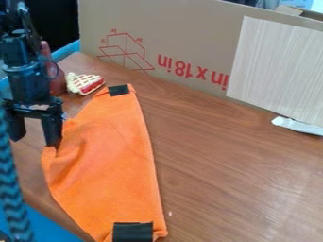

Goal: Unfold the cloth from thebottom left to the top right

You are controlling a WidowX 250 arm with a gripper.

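Brown cardboard (183, 33) is standing behind a latticed toy pie (84, 83); a black two-finger gripper (35, 142) is gaping beside orange cloth (110, 165).

1 cloth (107, 160), 2 patches (133, 231) — 1 pie (86, 83), 1 box (183, 28)

My black claw (37, 139) looks like plastic, above soft matt cloth (110, 165) and a smooth, faintly glossy wood surface (233, 175).
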